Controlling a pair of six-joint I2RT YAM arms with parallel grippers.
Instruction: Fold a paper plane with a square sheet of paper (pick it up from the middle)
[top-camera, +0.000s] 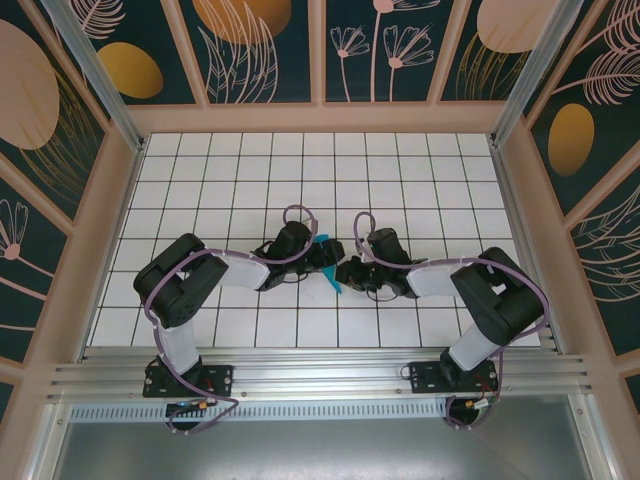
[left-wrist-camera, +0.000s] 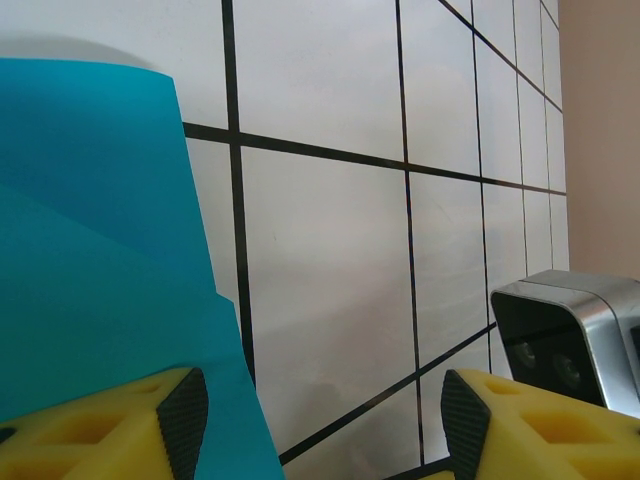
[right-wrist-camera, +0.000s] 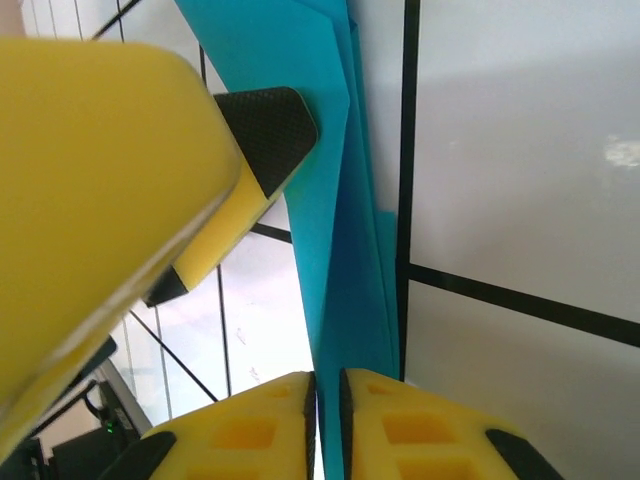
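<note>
Paper (top-camera: 325, 262) first: where is it, and what has hold of it? (Desk)

It's at the middle of the table (top-camera: 250, 170), between your two arms. Your right gripper (right-wrist-camera: 328, 400) is around the folded edge but not yet clamped on it, with its fingers almost together and the teal layers between them. Your left gripper (left-wrist-camera: 325, 410) stands wide apart. One of its pads (right-wrist-camera: 265, 125) rests against the paper's face, and it has nothing pinched. (Spotter)

How will it handle? (Desk)

My read is that it's very light and thin. It should be limp where it's a single layer and stiffer along the stacked folds. It probably marks at any stray squeeze, slides between smooth pads, and could tear if your two arms pull against each other. I'd have you take it on the layered crease close to the right gripper, pads flat, and not on the loose flap. (Spotter)

What can't you make out? (Desk)

From above, your wrists cover nearly all of it and only a teal sliver shows. In the left wrist view the sheet runs off the frame at the left and the bottom. I can't count the folds, tell whether a nose is formed, or say whether it's clear of the tiles. (Spotter)
</note>
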